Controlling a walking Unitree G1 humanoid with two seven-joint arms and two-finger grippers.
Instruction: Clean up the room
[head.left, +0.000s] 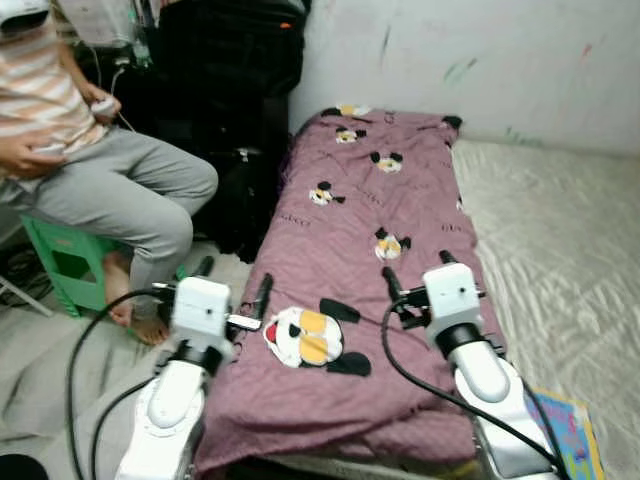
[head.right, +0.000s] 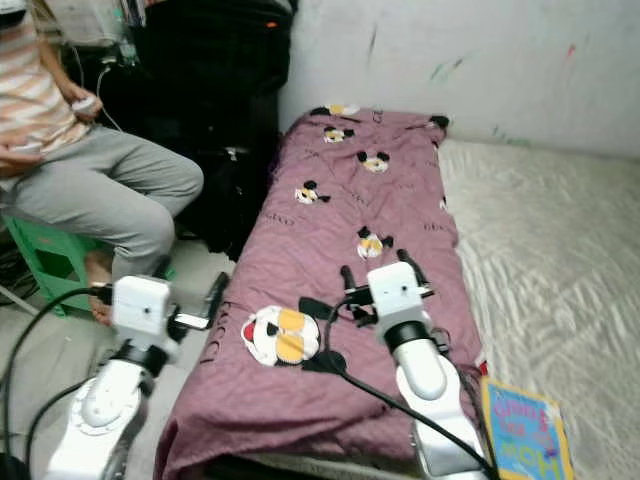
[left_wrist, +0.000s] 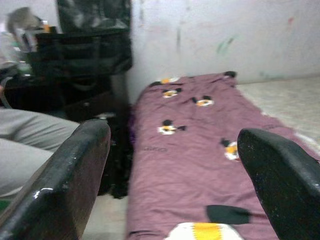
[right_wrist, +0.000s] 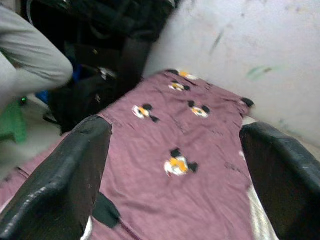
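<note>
Left gripper (head.left: 232, 285): held over the near left edge of the blanket, fingers spread wide with nothing between them, as the left wrist view showed.

Right gripper (head.left: 415, 275): raised above the blanket's near right part, also wide open and empty.

Blanket (head.left: 360, 230): the purple blanket with cartoon-mouse prints, the likely thing to tidy, lay spread along a thin mattress (head.left: 550, 250) on a raised bed, running from the robot's feet to the wall (head.left: 470, 60).

Book (head.right: 525, 432): a bright children's book lay on the mattress at the near right, just beside the blanket's corner.

Person (head.left: 90, 170): sat on a green stool (head.left: 65, 265) to the left, bare feet near the left arm.

Risk: a pinch taken too shallow would likely slip off the thin cloth; a pull from one side alone could drag the blanket askew. A swing of the left arm outward might strike the seated person's legs.

Surface: the mattress cover was pale, crinkled and shiny, probably slippery.

Room: scuffed, paint-marked wall; black bags (head.left: 225, 90) stacked in the corner.
</note>
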